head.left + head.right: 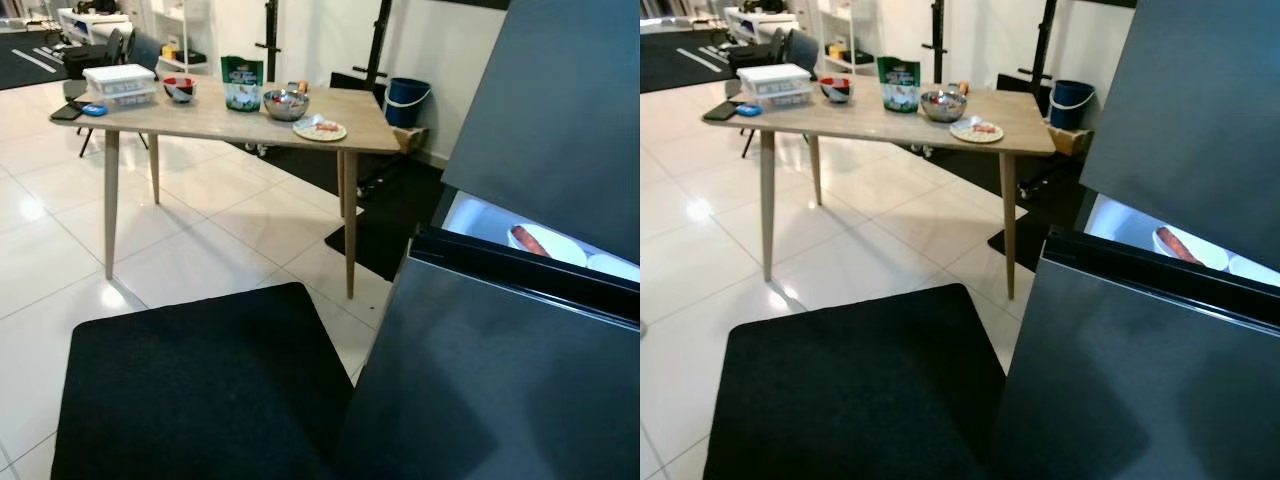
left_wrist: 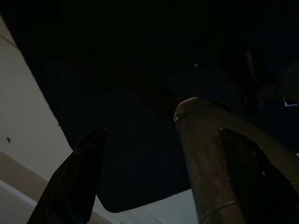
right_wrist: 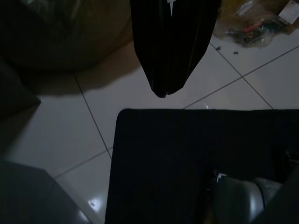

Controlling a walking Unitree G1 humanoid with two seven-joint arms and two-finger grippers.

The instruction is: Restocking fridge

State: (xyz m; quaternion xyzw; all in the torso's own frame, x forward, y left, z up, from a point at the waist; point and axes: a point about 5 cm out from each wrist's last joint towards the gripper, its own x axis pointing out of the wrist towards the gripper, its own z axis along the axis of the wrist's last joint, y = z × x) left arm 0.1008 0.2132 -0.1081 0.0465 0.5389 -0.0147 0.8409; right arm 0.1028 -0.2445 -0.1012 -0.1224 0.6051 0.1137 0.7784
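Wooden table (image 1: 230, 118) holds a steel bowl (image 1: 286, 104); fridge (image 1: 560, 260) ajar.

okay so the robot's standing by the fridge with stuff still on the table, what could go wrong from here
The dark grey fridge door stands ajar close in front, so turning toward the wooden table might clip it. The black floor mat sits on glossy white tiles; a step on its edge could slip. The white plate lies near the table's edge, easy to knock.

- Left gripper (image 2: 163, 179): two long, black, tapering fingers (image 2: 74, 179), dim in shade.
- Right gripper (image 3: 169, 70): glossy black fingers, pressed into one rounded tip, upper centre of frame.
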